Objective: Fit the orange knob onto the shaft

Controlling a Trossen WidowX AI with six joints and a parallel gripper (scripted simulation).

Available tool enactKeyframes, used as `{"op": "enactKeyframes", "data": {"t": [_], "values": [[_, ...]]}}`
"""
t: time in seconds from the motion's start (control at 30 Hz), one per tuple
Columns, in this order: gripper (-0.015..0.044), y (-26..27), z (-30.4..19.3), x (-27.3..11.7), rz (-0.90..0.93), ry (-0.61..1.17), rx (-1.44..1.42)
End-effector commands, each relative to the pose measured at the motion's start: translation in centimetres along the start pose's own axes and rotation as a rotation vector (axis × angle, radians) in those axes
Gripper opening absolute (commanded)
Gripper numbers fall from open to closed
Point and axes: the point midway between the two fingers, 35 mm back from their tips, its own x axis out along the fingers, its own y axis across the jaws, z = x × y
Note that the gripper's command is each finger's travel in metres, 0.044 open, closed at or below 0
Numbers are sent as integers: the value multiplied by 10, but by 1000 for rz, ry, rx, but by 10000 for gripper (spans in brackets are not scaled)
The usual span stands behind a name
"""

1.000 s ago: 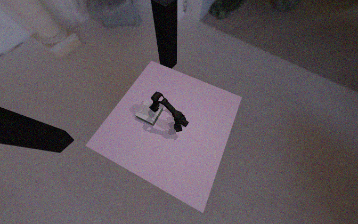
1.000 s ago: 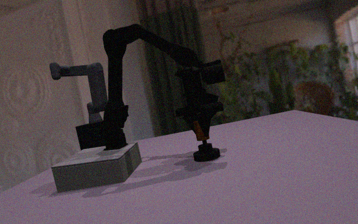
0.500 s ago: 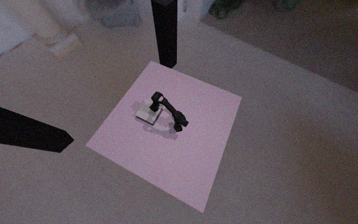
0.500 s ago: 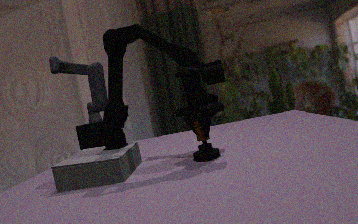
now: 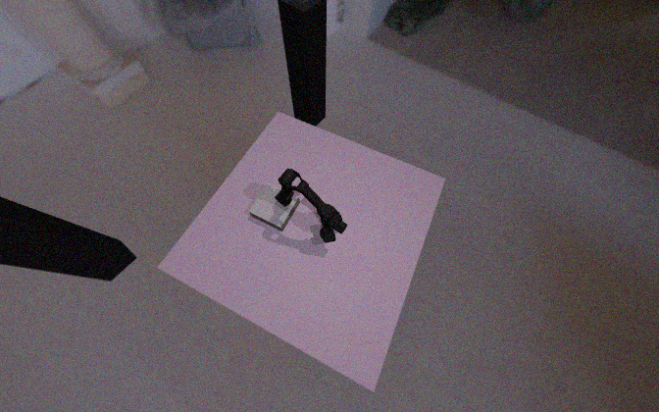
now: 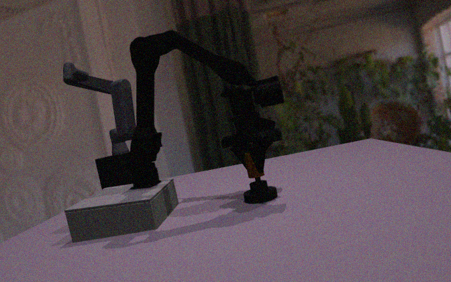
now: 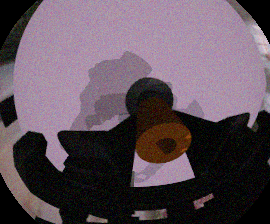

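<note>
The orange knob point(image 6: 254, 170) point(image 7: 161, 142) is a tapered piece held between the fingers of my gripper point(image 6: 255, 167) point(image 7: 154, 115), which is shut on it. In the exterior view the knob leans a little, with its lower end at the top of the dark shaft point(image 6: 257, 179). A short length of shaft shows between the knob and the round black pedestal point(image 6: 260, 197) point(image 7: 136, 93). I cannot tell whether the shaft tip is inside the hole. The shaft's flat side is not visible. In the top view the gripper point(image 5: 328, 237) hides the knob.
The arm's base stands on a pale grey box point(image 5: 267, 210) point(image 6: 111, 219), left of the pedestal in the exterior view. All stand on the pink table top point(image 5: 322, 307) point(image 6: 325, 227). Arm shadows fall around the pedestal. Large black bars show beyond the table in the top view.
</note>
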Motion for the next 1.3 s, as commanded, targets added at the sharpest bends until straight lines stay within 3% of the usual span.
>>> {"op": "enactKeyframes", "data": {"t": [0.0,1.27], "values": [[0,1,0,0,3,-2,31],[0,-5,5,-2,2,-2,-53]]}}
